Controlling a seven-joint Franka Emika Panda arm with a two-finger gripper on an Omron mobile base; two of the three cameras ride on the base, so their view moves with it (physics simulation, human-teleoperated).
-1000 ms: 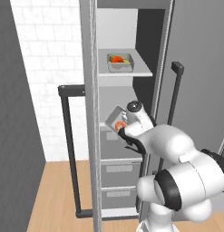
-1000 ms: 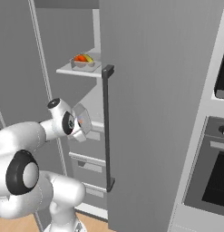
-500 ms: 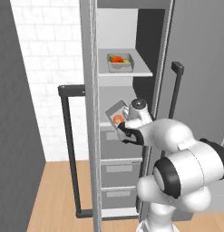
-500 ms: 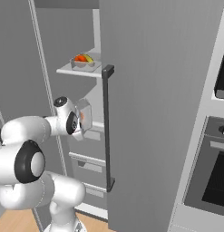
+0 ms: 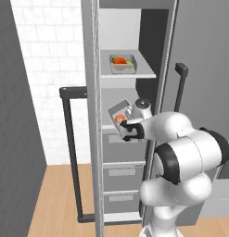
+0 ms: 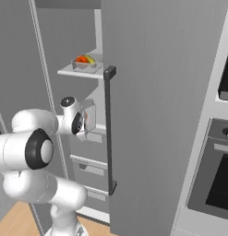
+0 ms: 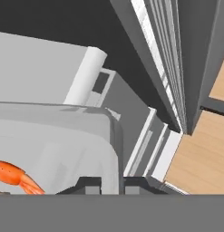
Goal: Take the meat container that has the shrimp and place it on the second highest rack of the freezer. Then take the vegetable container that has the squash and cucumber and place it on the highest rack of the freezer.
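left base view: gripper (image 5: 126,131) clamping tilted shrimp container (image 5: 119,117) nr freezer (image 5: 134,92) 2nd rack; should be levelling b4 sliding in.

You see the curled orange shrimp (image 7: 13,176) cut off by the hand view's left edge, and its clear plastic tray (image 5: 119,116) partly hidden behind the dark gripper fingers.

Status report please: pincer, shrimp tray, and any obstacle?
Pincer shut on shrimp tray, tray tilted. Tray at freezer opening, second-highest rack level, not set down. Vegetable tray on highest rack. Nothing blocking seen.
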